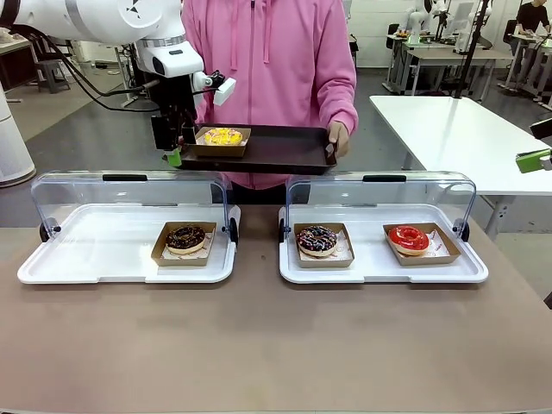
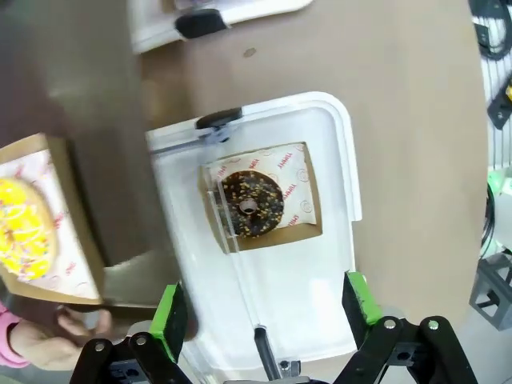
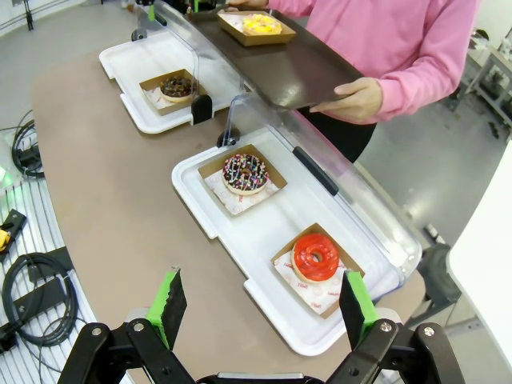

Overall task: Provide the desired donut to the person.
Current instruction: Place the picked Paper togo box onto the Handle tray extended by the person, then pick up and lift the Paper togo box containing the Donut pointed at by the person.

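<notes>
Above brown table (image 1: 259, 345): left gripper (image 2: 266, 304) spread wide just beside person's (image 1: 276, 60) dark tray (image 1: 285, 153) bearing yellow donut (image 1: 222, 136); right gripper (image 3: 260, 304) spread wide too.

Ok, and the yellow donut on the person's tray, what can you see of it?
The yellow donut has yellow icing with pinkish flecks and lies flat in a shallow brown cardboard box lined with printed white paper. The box rests on the left end of the dark tray that the person holds beyond the table. The left tool hangs open beside the box, not gripping it.
</notes>
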Robot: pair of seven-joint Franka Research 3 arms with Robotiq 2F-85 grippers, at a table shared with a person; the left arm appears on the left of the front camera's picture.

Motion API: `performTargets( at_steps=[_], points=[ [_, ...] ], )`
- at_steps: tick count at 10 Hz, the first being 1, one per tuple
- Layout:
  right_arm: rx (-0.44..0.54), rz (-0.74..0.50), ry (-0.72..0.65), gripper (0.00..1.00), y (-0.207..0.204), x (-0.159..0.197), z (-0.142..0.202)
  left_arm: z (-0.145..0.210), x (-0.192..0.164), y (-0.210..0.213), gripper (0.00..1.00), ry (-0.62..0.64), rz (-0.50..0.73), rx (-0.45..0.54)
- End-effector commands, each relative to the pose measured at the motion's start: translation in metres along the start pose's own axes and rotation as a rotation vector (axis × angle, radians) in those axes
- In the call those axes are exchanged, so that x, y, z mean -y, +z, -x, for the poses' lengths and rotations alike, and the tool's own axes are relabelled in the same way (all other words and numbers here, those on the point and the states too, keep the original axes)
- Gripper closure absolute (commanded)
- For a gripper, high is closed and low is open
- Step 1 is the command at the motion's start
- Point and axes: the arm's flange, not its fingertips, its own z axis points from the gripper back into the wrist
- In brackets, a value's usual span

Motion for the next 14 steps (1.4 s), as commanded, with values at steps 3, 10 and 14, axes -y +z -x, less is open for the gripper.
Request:
performTargets(
  at_steps=[3,10,14],
  points=[
    [-0.005,-0.007,0.005,0.00,-0.001,0.000,0.001,0.000,-0.005,0.002,0.00,0.025,-0.025,0.009],
    [-0.005,-0.007,0.005,0.00,-0.001,0.000,0.001,0.000,-0.005,0.002,0.00,0.025,-0.025,0.009],
    [-0.005,-0.007,0.005,0.00,-0.001,0.000,0.001,-0.018,0.017,0.033,0.00,0.164,-0.045,-0.081]
  ],
)
